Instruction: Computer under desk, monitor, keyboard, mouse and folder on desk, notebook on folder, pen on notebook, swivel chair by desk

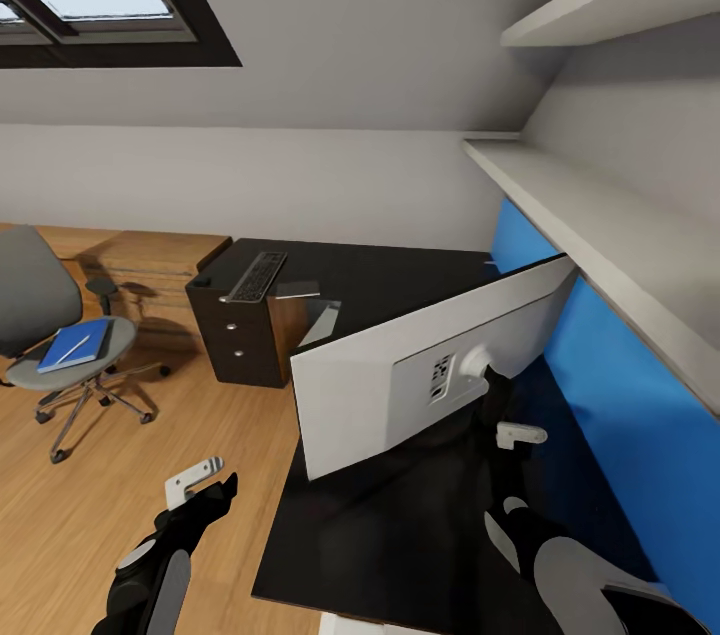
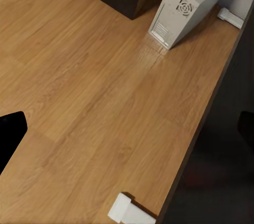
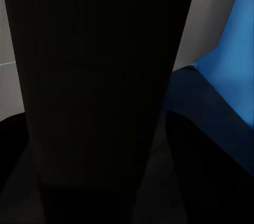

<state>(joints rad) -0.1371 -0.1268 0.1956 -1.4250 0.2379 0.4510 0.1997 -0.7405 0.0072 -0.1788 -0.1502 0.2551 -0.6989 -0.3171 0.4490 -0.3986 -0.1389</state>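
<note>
The monitor (image 1: 400, 385) stood on the desk (image 1: 400, 535), its grey back toward the camera, tilted, between the desk's front edge and the blue wall (image 1: 600, 395). The right gripper (image 1: 497, 405) was at its stand; whether clamped, I could not tell. The left gripper (image 1: 205, 485) hung over open wood floor (image 1: 150, 475) beside the desk edge, fingers apart. One keyboard (image 1: 257, 276) lay on the far corner. One folder (image 1: 75, 344) with one pen (image 1: 72, 348) sat on the chair (image 1: 60, 335). One computer (image 2: 185, 5) stood under the desk.

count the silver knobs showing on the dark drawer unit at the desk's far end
3: one silver knob on the upper visible drawer front of the drawer unit, two more below it.
</note>
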